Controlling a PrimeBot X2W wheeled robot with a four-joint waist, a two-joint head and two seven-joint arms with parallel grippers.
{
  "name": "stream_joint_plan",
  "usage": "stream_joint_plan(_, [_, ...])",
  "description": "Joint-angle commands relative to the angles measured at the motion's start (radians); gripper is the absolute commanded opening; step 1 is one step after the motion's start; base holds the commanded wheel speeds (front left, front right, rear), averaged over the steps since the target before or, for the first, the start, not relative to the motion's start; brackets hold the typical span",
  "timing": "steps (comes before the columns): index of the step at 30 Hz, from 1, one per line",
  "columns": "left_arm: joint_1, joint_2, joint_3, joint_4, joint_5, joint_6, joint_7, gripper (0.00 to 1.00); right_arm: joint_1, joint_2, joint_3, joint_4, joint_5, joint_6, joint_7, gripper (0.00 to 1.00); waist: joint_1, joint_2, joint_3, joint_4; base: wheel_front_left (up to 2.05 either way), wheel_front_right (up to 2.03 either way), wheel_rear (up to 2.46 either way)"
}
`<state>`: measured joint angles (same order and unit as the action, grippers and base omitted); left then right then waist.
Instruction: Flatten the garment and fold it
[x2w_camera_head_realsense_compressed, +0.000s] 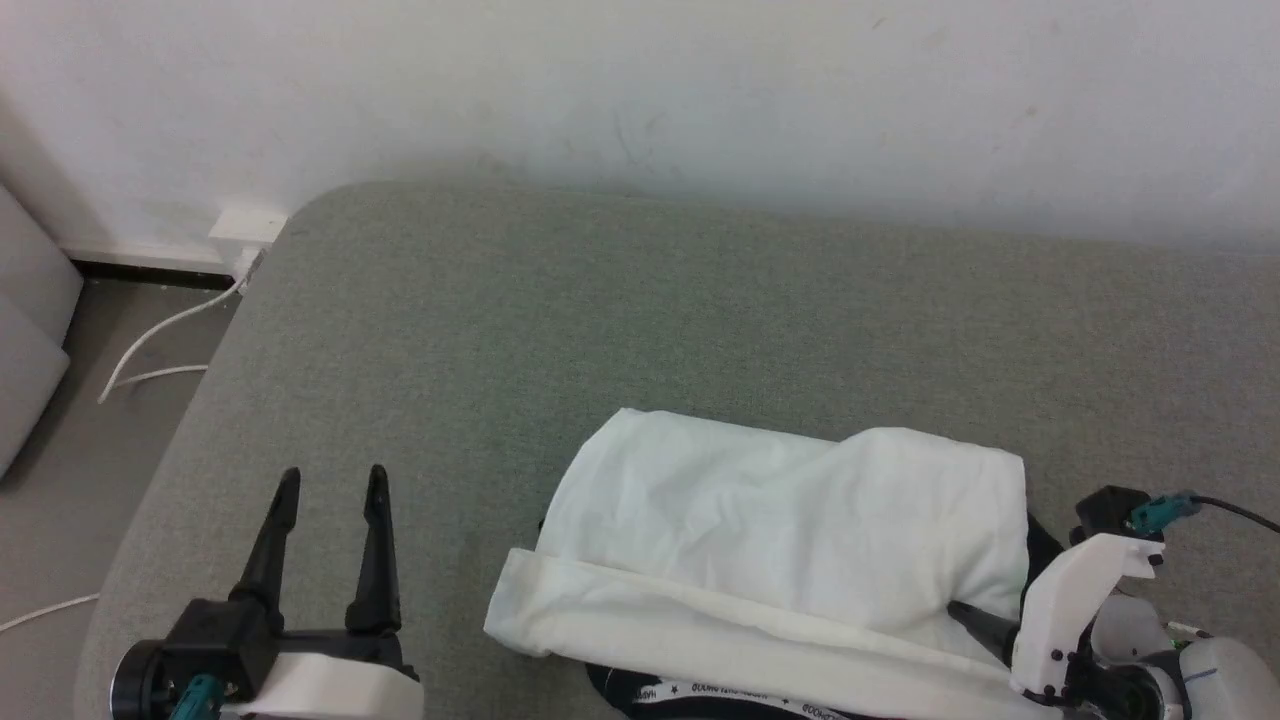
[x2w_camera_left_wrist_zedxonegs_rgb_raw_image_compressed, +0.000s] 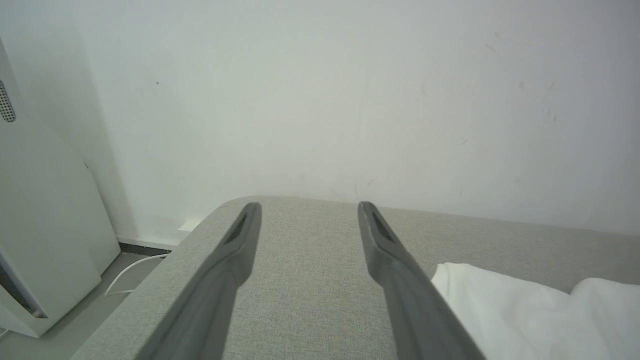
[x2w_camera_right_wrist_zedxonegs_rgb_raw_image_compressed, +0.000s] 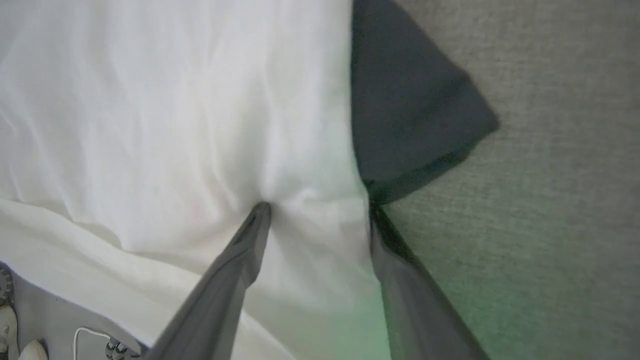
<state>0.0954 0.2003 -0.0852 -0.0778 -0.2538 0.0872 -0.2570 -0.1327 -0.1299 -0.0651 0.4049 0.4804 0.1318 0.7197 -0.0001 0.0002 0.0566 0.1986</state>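
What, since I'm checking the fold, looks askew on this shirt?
The shirt lies crooked and wrinkled at the near edge of the grey surface; its turned-over band slants, and a black sleeve pokes out beside the open right gripper.

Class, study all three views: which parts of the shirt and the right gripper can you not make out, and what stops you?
1. Near edge of the shirt: head view, cut off by the bottom edge.
2. Lettering on the black band: head view, too small and partly cut off.
3. One finger of the right gripper: head view, the white mount hides it.
4. The sleeve: head view, mostly behind the white mount.
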Motion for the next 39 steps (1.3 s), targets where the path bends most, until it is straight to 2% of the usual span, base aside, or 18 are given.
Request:
stream_joint_plan(1, [0.007,-0.007,0.006,0.006,0.012,-0.011,-0.005,1.00,0.020,0.025,0.031,0.064,0.016,-0.001,0.046,0.44,0.0001,-0.0002,0.000,0.002,0.00,0.00,0.00])
stream_joint_plan(2, [0.008,-0.010,0.009,0.008,0.017,-0.016,-0.005,1.00,0.015,0.027,0.041,0.074,0.025,-0.001,0.058,0.05,0.0001,-0.0002,0.000,0.000,0.00,0.00,0.00])
stream_joint_plan(3, [0.009,-0.013,0.011,0.012,0.021,-0.022,-0.005,1.00,0.010,0.026,0.051,0.078,0.030,-0.001,0.060,0.00,0.0001,-0.0002,-0.002,-0.002,0.00,0.00,0.00])
stream_joint_plan(5, [0.013,-0.019,0.016,0.021,0.028,-0.031,-0.005,1.00,0.001,0.021,0.072,0.077,0.041,-0.001,0.056,0.00,0.0001,-0.0002,-0.007,-0.007,0.00,0.00,0.00])
stream_joint_plan(10, [0.020,-0.032,0.025,0.038,0.044,-0.048,-0.005,1.00,-0.024,-0.029,0.103,0.000,0.046,-0.001,-0.056,0.00,0.0001,-0.0002,-0.029,-0.019,0.00,0.00,0.00])
stream_joint_plan(16, [0.036,-0.041,0.036,0.050,0.056,-0.056,-0.005,1.00,-0.002,-0.085,0.075,-0.096,0.034,-0.001,-0.152,0.00,0.0001,-0.0002,-0.059,-0.043,0.00,0.00,0.00])
stream_joint_plan(22, [0.061,-0.047,0.040,0.062,0.066,-0.065,-0.005,1.00,0.076,-0.119,-0.062,-0.171,-0.007,-0.001,-0.135,0.00,0.0001,-0.0002,-0.078,-0.079,0.00,0.00,0.00])
stream_joint_plan(28, [0.070,-0.053,0.037,0.075,0.074,-0.070,-0.005,1.00,0.185,-0.125,-0.243,-0.238,-0.067,-0.001,-0.081,0.00,0.0001,-0.0002,-0.085,-0.094,0.00,0.00,0.00])
stream_joint_plan(31, [0.073,-0.055,0.039,0.080,0.073,-0.072,-0.005,1.00,0.215,-0.121,-0.285,-0.286,-0.096,-0.001,-0.066,0.00,0.0001,-0.0002,-0.085,-0.102,0.00,0.00,0.00])
stream_joint_plan(34, [0.070,-0.059,0.038,0.088,0.072,-0.076,-0.005,1.00,0.213,-0.103,-0.246,-0.341,-0.112,-0.001,-0.049,0.00,0.0001,-0.0002,-0.084,-0.109,0.00,0.00,0.00])
stream_joint_plan(39, [0.055,-0.062,0.030,0.106,0.073,-0.084,-0.005,1.00,0.170,-0.063,-0.068,-0.403,-0.118,-0.001,-0.024,0.00,0.0001,-0.0002,-0.092,-0.108,0.00,0.00,0.00])
